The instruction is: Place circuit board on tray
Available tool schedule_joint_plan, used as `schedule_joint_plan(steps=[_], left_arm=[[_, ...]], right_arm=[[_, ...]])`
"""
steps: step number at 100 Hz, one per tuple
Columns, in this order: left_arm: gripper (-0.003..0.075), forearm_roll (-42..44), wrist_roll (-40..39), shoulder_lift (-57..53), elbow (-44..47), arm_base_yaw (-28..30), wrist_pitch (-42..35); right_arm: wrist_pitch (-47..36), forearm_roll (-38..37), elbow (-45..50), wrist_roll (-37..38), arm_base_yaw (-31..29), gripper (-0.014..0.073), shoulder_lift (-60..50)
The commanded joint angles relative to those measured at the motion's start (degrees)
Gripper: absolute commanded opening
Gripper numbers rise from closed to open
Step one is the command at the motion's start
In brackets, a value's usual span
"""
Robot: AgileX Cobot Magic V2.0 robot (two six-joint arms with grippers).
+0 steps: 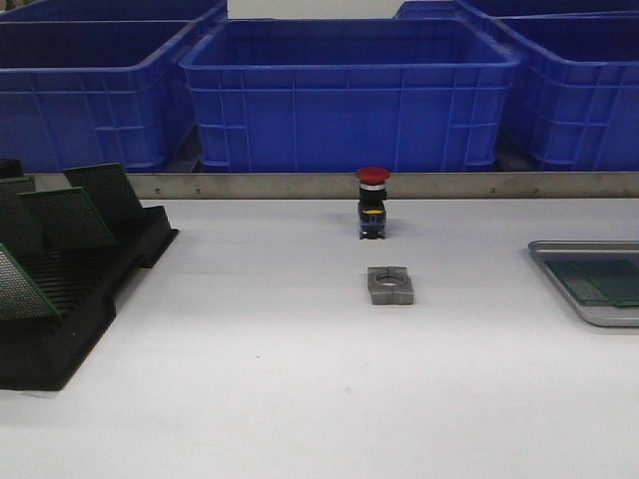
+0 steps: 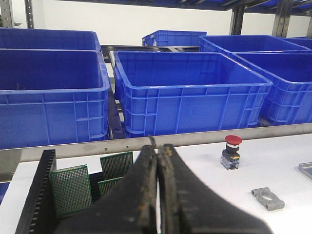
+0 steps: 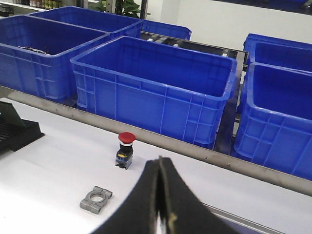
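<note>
Silver tray [image 1: 589, 314] sits at the table's right edge with a green board [image 1: 601, 281] already lying in it. More boards [image 1: 70, 215] stand in the black rack [image 1: 70, 329] on the left. I see both grippers, left [image 2: 158, 161] and right [image 3: 159, 170], pressed together, holding nothing.

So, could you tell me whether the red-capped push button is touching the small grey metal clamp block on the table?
Apart. The front view shows bare white table between the push button and the clamp block nearer the camera; the right wrist view shows the same gap.
</note>
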Motion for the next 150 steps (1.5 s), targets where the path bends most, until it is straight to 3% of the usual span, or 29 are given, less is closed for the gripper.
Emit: schedule_joint_plan(steps=[1, 73, 89, 98, 103, 121, 131, 146, 150], left_arm=[[-0.0020, -0.3, -0.4, 0.5, -1.5, 0.0, -1.6], [-0.0020, -0.3, -0.4, 0.5, -1.5, 0.0, -1.6], [-0.0020, 0.6, -1.3, 0.5, -0.4, 0.1, -6.5], [-0.0020, 8.5, -12.5, 0.5, 1.3, 0.9, -9.8], [-0.0020, 18.4, -24.0, 0.1, 3.0, 1.8, -10.9], [-0.0020, 44.8, -49.0, -2.2, 8.8, 7.5, -11.1], [-0.0020, 51.1, -54.3, -4.5, 11.5, 11.4, -10.8], [-0.0020, 52.9, -54.9, -9.5, 16.0, 15.7, -10.6], [-0.0020, 52.9, -54.9, -11.5, 15.8, 16.2, -4.3]], right_arm=[[-1.2, 0.9, -1.4, -0.3, 0.0, -0.0060, 0.1], [-0.1, 0.9, -1.4, -0.3, 0.0, -0.0060, 0.1], [-0.1, 0.9, -1.4, -0.3, 0.0, -0.0060, 0.1], [0.0, 0.9, -1.4, -0.3, 0.0, -0.0060, 0.1], [0.0, 0.9, -1.4, -0.3, 0.0, -0.0060, 0.1], [0.1, 0.9, -1.4, -0.3, 0.0, -0.0060, 0.1], [0.1, 0.9, -1.4, -0.3, 0.0, -0.0060, 0.1], [0.1, 0.9, -1.4, -0.3, 0.0, -0.0060, 0.1], [0.1, 0.9, -1.4, -0.3, 0.0, -0.0060, 0.1]])
